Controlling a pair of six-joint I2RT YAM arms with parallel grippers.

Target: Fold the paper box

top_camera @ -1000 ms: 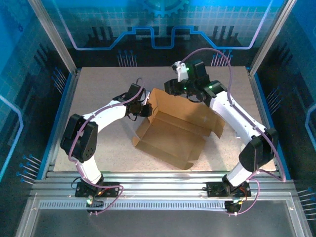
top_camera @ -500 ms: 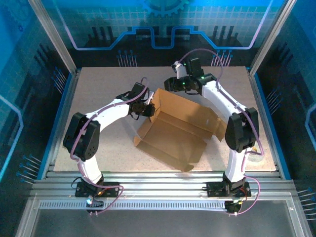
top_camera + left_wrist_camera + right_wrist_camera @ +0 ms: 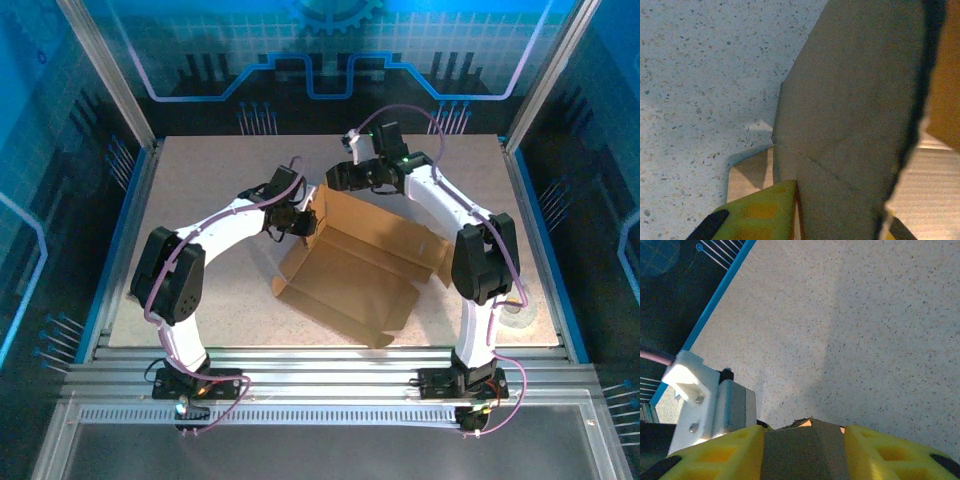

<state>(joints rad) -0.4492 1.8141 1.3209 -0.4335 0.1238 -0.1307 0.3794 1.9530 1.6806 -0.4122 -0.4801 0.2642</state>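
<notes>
The paper box [image 3: 350,275] is a brown cardboard sheet lying partly folded mid-table, its back wall [image 3: 385,225] raised. My left gripper [image 3: 303,222] is at the wall's left end. In the left wrist view it [image 3: 840,207] is shut on a shaded cardboard panel [image 3: 850,100] that fills the space between its yellow fingers [image 3: 760,212]. My right gripper [image 3: 342,180] is at the wall's top back corner. In the right wrist view it [image 3: 805,442] has its jaws apart, with a cardboard edge [image 3: 802,450] lying in the gap.
The speckled table [image 3: 200,180] runs to a blue rail [image 3: 720,292] and metal frame on all sides. A pale round object [image 3: 517,315] lies near the right edge, behind the right arm. A white bracket and grey block [image 3: 715,400] sit close to my right fingers.
The right gripper has shifted left along the back wall and its jaws have widened. The right arm's elbow has swung in. The left gripper has edged right, and the wall stands more upright.
</notes>
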